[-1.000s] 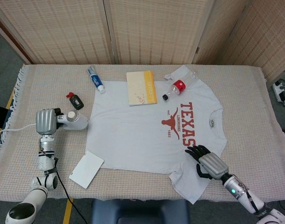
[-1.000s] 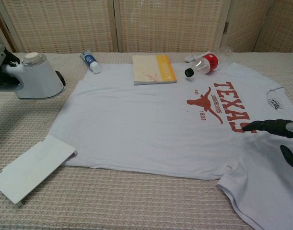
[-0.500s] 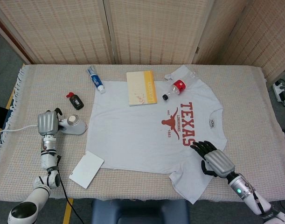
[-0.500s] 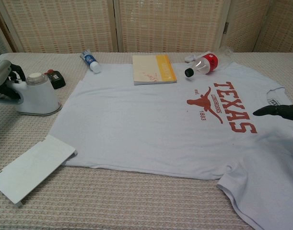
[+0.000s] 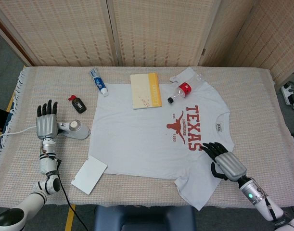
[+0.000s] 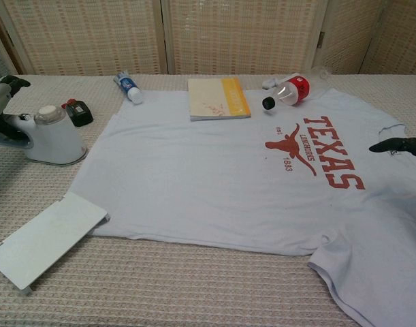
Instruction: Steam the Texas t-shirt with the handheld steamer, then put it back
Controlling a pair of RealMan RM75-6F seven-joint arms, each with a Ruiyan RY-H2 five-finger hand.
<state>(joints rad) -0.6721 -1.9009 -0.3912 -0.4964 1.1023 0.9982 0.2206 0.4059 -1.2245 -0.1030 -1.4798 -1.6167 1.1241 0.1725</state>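
Note:
The white Texas t-shirt (image 5: 156,139) (image 6: 214,177) lies flat across the table with its red longhorn print facing up. The white handheld steamer (image 5: 73,129) (image 6: 52,136) stands on the cloth to the shirt's left, its cord running off leftward. My left hand (image 5: 46,122) (image 6: 2,92) is just left of the steamer's handle, fingers spread upward and holding nothing. My right hand (image 5: 224,161) (image 6: 398,146) hovers over the shirt's near right part, fingers apart, gripping nothing.
A yellow-edged book (image 5: 146,90) and a red-labelled plastic bottle (image 5: 184,88) lie on the shirt's far edge. A toothpaste tube (image 5: 98,81), a small black and red object (image 5: 77,104) and a white flat card (image 5: 89,175) lie left of the shirt.
My left hand set the steamer down on the cloth, then let go and spread its fingers. My right hand drew back toward the right, off the Texas print.

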